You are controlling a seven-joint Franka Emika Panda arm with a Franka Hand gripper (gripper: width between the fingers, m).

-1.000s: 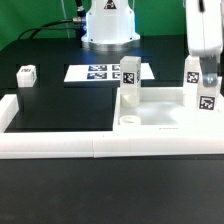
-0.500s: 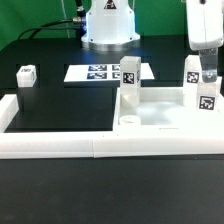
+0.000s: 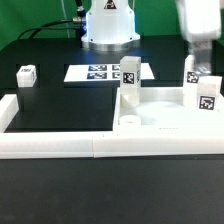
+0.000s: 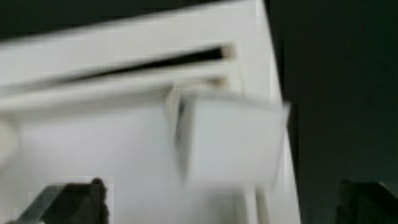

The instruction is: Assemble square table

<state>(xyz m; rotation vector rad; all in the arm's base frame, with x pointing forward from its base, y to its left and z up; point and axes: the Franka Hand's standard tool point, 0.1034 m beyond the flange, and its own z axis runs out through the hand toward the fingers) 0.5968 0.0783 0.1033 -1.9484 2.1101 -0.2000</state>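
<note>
Large flat white square slab (image 3: 165,115) lies flat on the black tabletop (image 3: 60,105) at about 4 o'clock in the exterior view. It is pushed into the corner of the long white L-shaped border rail (image 3: 60,146), likely so it can't slide or spin while legs go in. Three small white tagged blocks stand upright on it, long axes vertical, tags toward the camera: first leg block (image 3: 128,75) at the slab's 10 o'clock corner, second leg block (image 3: 192,70) at 1 o'clock, third leg block (image 3: 207,96) at 3 o'clock. Seated or just stood there, can't tell. Round socket hole (image 3: 128,118) at the slab's 8 o'clock corner is bare. Loose leg block (image 3: 26,75) sits alone on the tabletop at 9 o'clock, well apart from the slab, long axis unclear; probably the next pick. Hand (image 3: 203,58) hangs blurred above the second leg block. The wrist view shows dark fingertips (image 4: 71,200) spread wide, nothing between them. Thin white marker board (image 3: 100,72) at 11 o'clock, unused.
</note>
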